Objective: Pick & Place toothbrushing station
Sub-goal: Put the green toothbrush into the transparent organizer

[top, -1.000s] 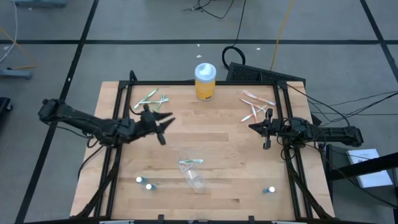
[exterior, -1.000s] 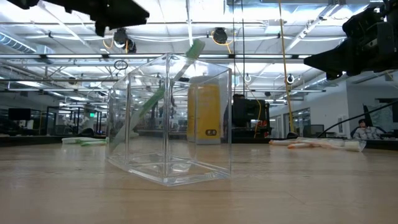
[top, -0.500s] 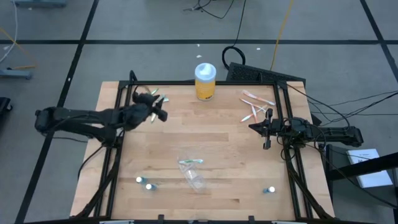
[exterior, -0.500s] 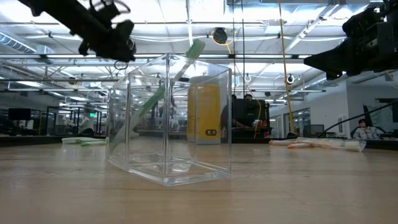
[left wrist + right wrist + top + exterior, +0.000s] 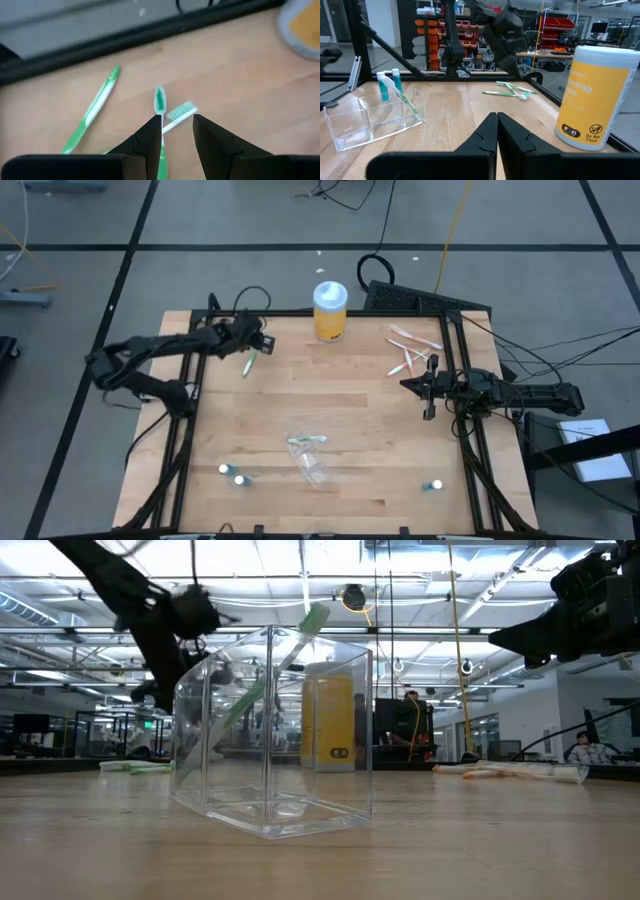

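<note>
The left hand (image 5: pixel 256 343), fingers parted and empty, is poised over green toothbrushes (image 5: pixel 160 102) at upper left; a descent and pinch is judged next. The toothbrushing station (image 5: pixel 311 456) sits lower centre of the worktop (image 5: pixel 360 395). The right hand (image 5: pixel 418 388) is pressed together at right.

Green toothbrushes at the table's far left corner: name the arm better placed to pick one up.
Left. Its pincer hangs open right over the green toothbrushes. The right pincer is shut across the table, beside the pink toothbrushes.

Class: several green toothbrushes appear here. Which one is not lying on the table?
The green toothbrush leaning inside the clear holder; the others lie flat near the left hand.
</note>
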Controlling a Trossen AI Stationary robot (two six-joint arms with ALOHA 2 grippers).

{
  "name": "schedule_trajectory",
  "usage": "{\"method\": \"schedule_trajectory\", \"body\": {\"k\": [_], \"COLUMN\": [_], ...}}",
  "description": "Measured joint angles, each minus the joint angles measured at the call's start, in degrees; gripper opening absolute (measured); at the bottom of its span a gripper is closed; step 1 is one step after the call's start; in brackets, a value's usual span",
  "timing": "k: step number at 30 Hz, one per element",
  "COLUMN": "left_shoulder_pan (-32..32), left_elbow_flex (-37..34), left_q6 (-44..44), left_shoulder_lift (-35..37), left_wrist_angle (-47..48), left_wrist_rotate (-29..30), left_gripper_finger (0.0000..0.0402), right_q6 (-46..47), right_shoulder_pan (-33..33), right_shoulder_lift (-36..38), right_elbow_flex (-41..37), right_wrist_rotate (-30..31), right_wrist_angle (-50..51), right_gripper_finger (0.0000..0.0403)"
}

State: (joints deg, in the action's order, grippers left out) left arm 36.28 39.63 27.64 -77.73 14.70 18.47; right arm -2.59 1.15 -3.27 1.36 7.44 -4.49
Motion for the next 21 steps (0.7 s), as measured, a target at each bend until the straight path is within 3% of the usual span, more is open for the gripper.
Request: {"method": "schedule_trajectory", "body": {"k": [5, 11, 21], "left_shoulder_pan": [4.41, 5.65, 7.88], "left_elbow_flex": [5.36, 10.01, 11.18], "left_q6": [-4.79, -9.30, -9.93], "left_shoulder_lift": [-7.95, -12.53, -13.14], "left_wrist_angle": [0.18, 0.26, 2.26], "left_wrist_rotate": [-5.28, -9.09, -5.00], "left_gripper_finger": [0.0120, 0.0139, 0.0233], "right_q6": [0.00, 0.00, 0.00], "right_shoulder_pan": [0.00, 0.01, 0.02], "right_shoulder_lift": [-0.02, 0.00, -0.02], "right_elbow_flex": [0.00, -0.01, 0.00], "right_wrist_rotate": [-0.01, -0.02, 0.00], "right_wrist_angle": [0.01, 0.01, 0.00], "right_gripper_finger": [0.0004, 0.0004, 0.0004]}}
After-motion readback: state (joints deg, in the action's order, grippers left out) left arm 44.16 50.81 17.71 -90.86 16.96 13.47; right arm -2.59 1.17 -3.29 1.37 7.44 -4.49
